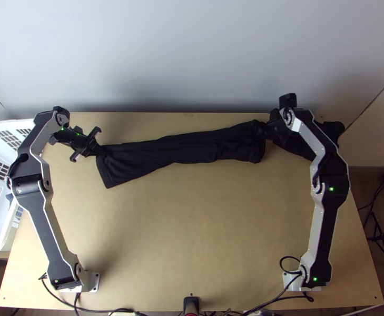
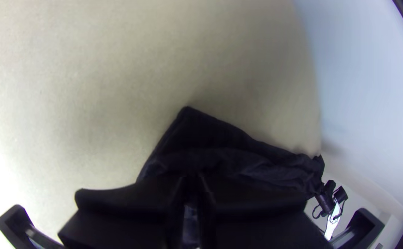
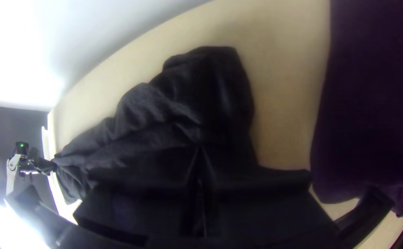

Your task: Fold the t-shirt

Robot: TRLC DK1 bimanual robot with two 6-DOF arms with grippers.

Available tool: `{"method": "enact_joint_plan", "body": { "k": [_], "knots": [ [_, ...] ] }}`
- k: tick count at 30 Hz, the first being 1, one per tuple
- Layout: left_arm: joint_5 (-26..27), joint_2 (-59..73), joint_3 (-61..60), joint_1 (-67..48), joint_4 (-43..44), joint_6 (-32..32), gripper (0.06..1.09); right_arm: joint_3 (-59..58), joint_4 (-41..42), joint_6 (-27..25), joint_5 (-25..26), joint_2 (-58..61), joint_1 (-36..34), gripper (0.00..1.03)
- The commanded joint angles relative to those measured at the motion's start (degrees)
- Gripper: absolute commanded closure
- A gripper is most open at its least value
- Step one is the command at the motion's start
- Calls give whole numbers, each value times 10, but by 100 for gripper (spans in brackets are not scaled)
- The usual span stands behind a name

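Pale wall (image 1: pixel 192 58) spans the top view's upper part, and below it a light wooden tabletop (image 1: pixel 192 226) takes up most of the frame. Across its upper half lies the black t-shirt (image 1: pixel 186 147), drawn into a long, narrow strip that climbs slightly from left to right. Its left part is fairly smooth, with a straight end edge slanting down to a corner; toward the right the cloth is more rumpled, with wrinkles and small ridges. At upper left, the left hand (image 1: pixel 100 150) is clenched, grasping the strip's upper left corner. At upper right, the right hand (image 1: pixel 268 128) is clenched too, grasping the rumpled fabric near the upper right end. The left arm (image 1: pixel 47 221) rises from the frame's lower left and the right arm (image 1: pixel 326 221) from its lower right. Beyond the right hand, a second dark cloth (image 1: pixel 333 129) lies by the tabletop's upper right corner, looking deep purple in the right wrist view. Along the frame's left edge sits a white basket (image 1: pixel 5 237) with slotted sides, and a black stand (image 1: pixel 382 237) is on the wooden floor (image 1: pixel 364 197) at lower right.
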Motion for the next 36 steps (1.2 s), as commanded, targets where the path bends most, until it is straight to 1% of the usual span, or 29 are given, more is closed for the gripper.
{"method": "enact_joint_plan", "body": {
  "k": [1,2,3,4,6,11,14,16,17,18,21,26,30,36],
  "knots": [
    [5,-44,-5,-9,-36,29,31,-24,4,-33,-38,-42,-1,72],
    [15,-66,-10,-9,-35,29,17,-43,13,-33,-39,-71,-3,39],
    [26,-86,-14,-9,-35,27,13,-59,23,-33,-44,-99,-4,2],
    [35,-104,-14,-9,-36,25,13,-70,28,-33,-48,-122,-6,4],
    [47,-133,-16,-9,-39,16,13,-89,32,-32,-55,-168,-8,4],
    [54,-188,-40,-8,-52,17,12,-132,39,-27,-55,-252,-9,4],
    [54,-223,-93,-3,-50,28,12,-158,38,-25,-55,-289,-9,4],
    [54,-253,-159,6,-39,42,12,-184,38,-25,-55,-315,-8,4],
    [54,-265,-196,12,-23,45,12,-195,38,-24,-55,-328,-8,4],
    [55,-301,-321,19,66,47,12,-220,38,-13,-56,-361,-7,4],
    [54,-306,-378,20,126,43,12,-226,38,0,-56,-377,-1,4],
    [55,-282,-407,24,208,32,12,-216,38,18,-61,-406,21,4],
    [55,-239,-401,25,235,33,12,-207,35,30,-63,-427,34,4],
    [57,-235,-382,40,259,43,12,-198,30,51,-70,-449,36,4]
  ]
}}
